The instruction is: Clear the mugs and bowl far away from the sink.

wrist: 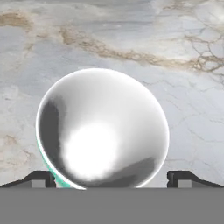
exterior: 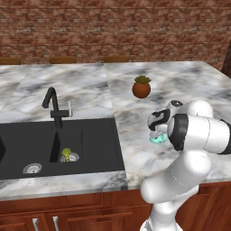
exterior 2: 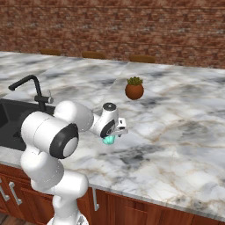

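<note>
Mug (wrist: 103, 129) between spread fingertips (wrist: 41, 178), its base hidden.

Kitchen: marble counter (exterior: 189, 76), black sink (exterior: 90, 144), faucet (exterior: 53, 106).

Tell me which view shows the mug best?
Hand view: the mug sits large between the open jaws, pale interior facing the camera. Left base view shows a teal sliver beside the wrist; right base view, a teal patch under the hand.

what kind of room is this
A kitchen, most likely a rendered one: a matte-black sink with an angular faucet is set into a marble counter, with wooden cabinet doors below and a brick wall behind.
</note>
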